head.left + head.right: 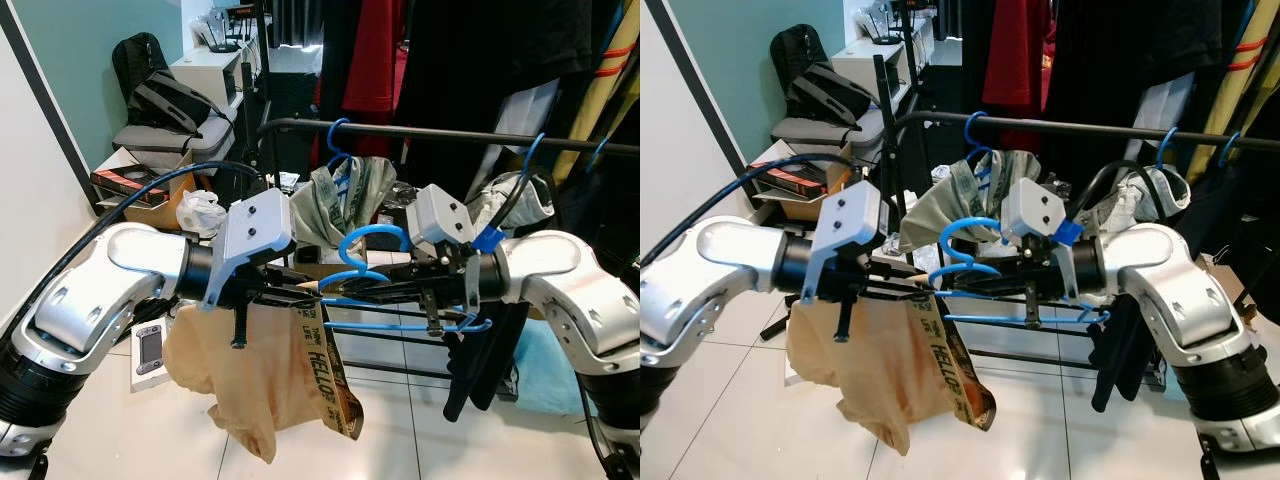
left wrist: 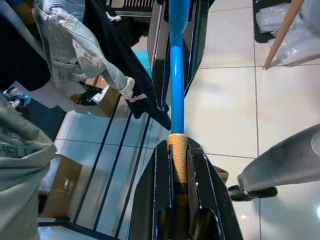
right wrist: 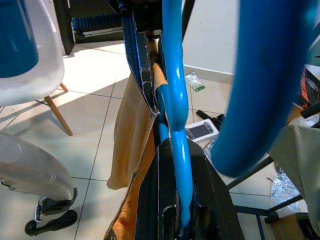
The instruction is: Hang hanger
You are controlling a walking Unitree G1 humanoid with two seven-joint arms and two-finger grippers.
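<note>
Between the two pincers, the blue hanger (image 1: 372,262) with a tan shirt (image 1: 250,370) is gripped at both ends: left pincer (image 1: 300,288) clenched on one arm, right pincer (image 1: 395,290) on the other. Its hook sits below the black rail (image 1: 420,133), so hanging remains undone.
</note>
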